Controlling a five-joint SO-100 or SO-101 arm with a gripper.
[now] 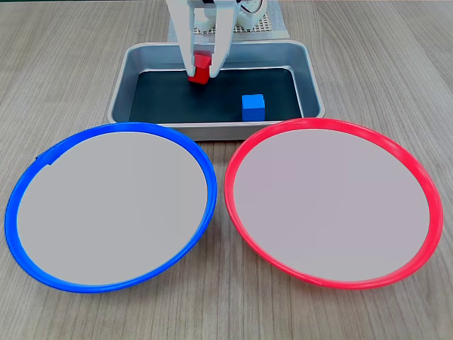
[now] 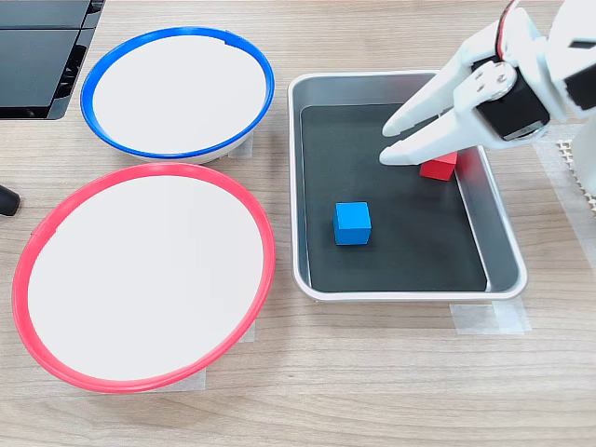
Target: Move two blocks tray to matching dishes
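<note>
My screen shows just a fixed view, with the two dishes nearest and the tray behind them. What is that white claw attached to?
Observer: In a fixed view from the side, the gripper runs back to a white wrist holding a black motor.
Operator: Is anything keeping the tray in place?
Observer: A pale tape strip sticks out from under the tray at its edge.
Operator: Is anything next to the blue dish?
Observer: A dark flat object lies beside the blue-rimmed dish; I cannot tell what it is.
</note>
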